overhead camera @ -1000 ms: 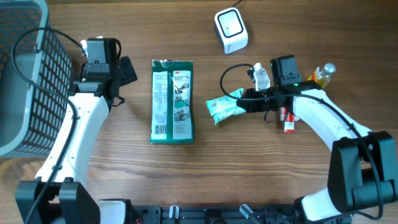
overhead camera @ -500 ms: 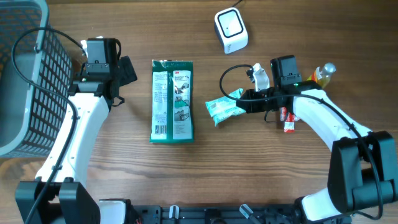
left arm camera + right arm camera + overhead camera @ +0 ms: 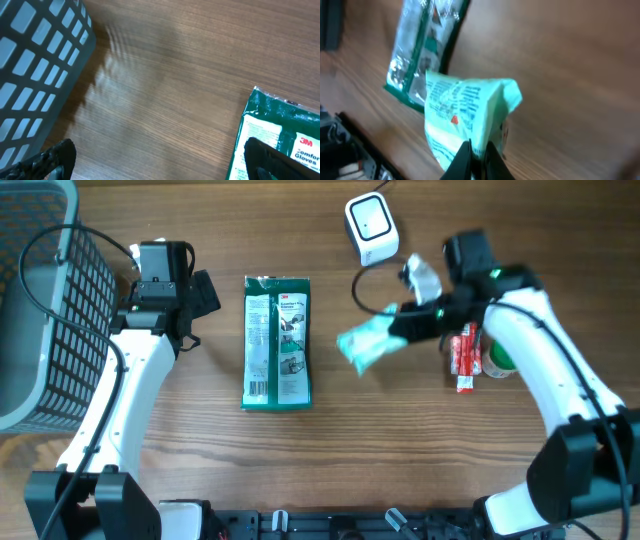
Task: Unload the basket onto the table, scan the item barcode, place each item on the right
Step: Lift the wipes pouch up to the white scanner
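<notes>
My right gripper [image 3: 402, 326] is shut on a small light-green packet [image 3: 366, 343], holding it in the air over the table's middle. From the right wrist the packet [image 3: 465, 117] hangs from the pinched fingertips [image 3: 464, 155], its printed face toward the camera. The white barcode scanner [image 3: 371, 228] stands at the back, above the packet. My left gripper [image 3: 200, 295] is open at the left, beside the wire basket; its fingertips [image 3: 55, 156] frame bare wood.
A green 3M gloves pack [image 3: 277, 341] lies flat left of centre. A grey wire basket [image 3: 45, 300] fills the far left. A red tube [image 3: 464, 352] and a green-capped bottle [image 3: 497, 358] lie under the right arm.
The right arm has lifted the green packet off the table almost straight up. The bottle that it covered now shows. The left arm has not moved.
</notes>
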Motion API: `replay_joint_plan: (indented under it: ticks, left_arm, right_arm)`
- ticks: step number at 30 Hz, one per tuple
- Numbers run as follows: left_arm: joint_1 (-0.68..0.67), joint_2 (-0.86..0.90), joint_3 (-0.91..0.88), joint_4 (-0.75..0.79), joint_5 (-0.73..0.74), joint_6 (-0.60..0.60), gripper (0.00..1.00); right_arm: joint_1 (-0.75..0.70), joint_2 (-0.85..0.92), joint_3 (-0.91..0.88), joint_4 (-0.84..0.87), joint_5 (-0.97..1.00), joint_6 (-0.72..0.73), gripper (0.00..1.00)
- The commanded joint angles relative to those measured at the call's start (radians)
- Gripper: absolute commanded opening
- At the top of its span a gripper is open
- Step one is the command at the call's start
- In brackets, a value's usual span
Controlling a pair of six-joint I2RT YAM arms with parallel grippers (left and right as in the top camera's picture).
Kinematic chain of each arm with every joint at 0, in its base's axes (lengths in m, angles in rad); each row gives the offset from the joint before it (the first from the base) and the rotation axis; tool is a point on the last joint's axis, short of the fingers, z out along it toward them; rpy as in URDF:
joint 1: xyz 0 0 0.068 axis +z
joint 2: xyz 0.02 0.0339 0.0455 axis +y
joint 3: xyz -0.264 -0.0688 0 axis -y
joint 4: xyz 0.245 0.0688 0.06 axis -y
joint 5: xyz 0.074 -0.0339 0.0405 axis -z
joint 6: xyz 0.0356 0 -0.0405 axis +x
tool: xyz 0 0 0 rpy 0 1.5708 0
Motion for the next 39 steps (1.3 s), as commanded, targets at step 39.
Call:
replay_joint_plan:
  ticks: [39]
  left_arm:
    - [0.005, -0.001, 0.011, 0.003, -0.010, 0.009, 1.00]
  right_arm:
    - [0.211, 0.458, 0.481, 0.660, 1.116, -0.674, 0.04]
